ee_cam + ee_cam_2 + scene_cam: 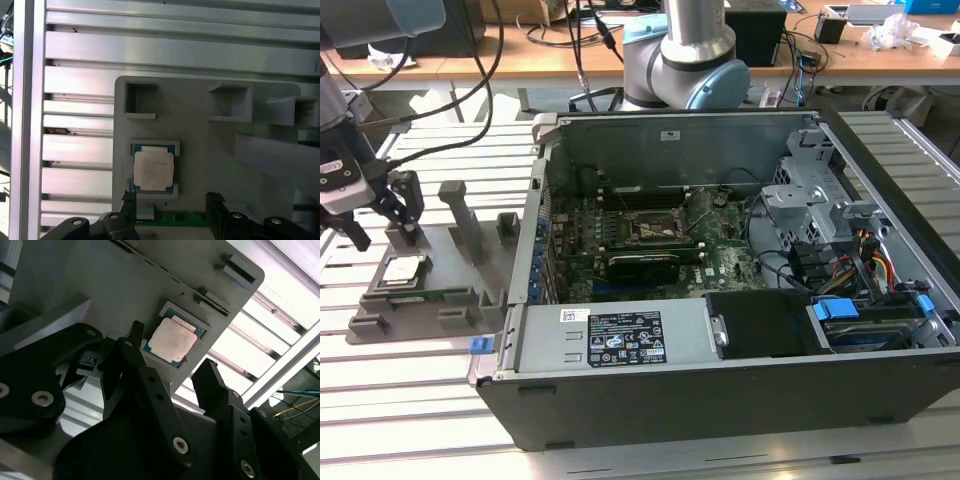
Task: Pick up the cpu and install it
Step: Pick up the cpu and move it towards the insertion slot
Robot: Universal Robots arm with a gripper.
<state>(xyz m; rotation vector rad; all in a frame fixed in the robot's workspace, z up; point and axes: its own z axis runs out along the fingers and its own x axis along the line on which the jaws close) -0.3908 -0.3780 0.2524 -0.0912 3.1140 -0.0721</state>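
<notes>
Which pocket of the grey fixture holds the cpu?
The shallow square pocket nearest the hand holds the cpu; the two other pockets beyond it are empty.

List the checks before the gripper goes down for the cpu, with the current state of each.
1. The cpu lies flat in its recess on the gray fixture: ok.
2. The gripper is open and empty: ok.
3. Its fingers are apart from the cpu, no contact: ok.
4. Centring of the gripper over the cpu: cannot tell.
5. The memory stick is clear of the fingers' path: cannot tell; it lies right beside the recess.
6. The motherboard socket is open and free: cannot tell.
</notes>
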